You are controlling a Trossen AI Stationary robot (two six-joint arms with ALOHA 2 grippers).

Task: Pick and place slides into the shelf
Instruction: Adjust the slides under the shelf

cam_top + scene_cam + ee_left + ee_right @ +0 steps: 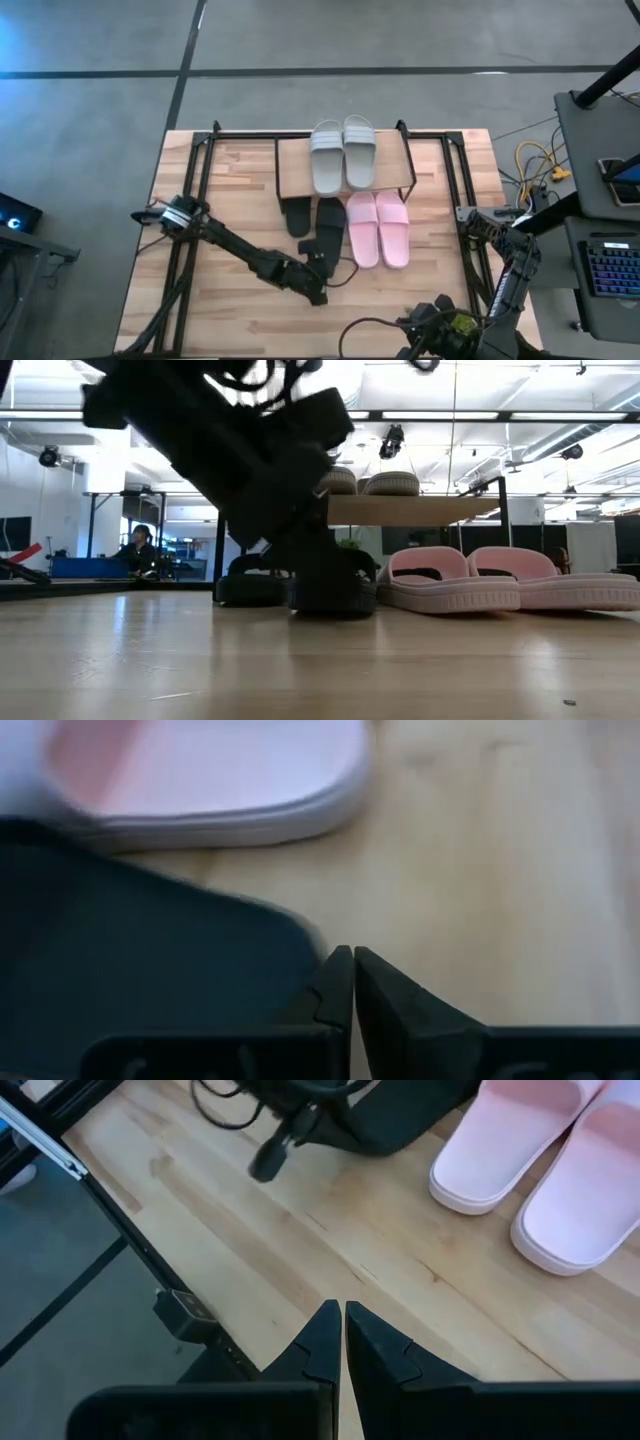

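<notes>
Progress looks like one third: grey-green slides [343, 152] lie on the shelf [292, 168] plank top. Beside it, on the wooden bench [230, 320], smooth pink slides [378, 228] and matte black slides [315, 222] remain. Left end effector [318, 262], fingers pressed together, touches a black heel; right end effector [338, 1342], also pressed together, waits.

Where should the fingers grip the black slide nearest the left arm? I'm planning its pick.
Probably the near heel edge of the black slide, approached from the table's front. It lies flat, toe towards the shelf, and the left gripper sits at that heel, fingers shut.
</notes>
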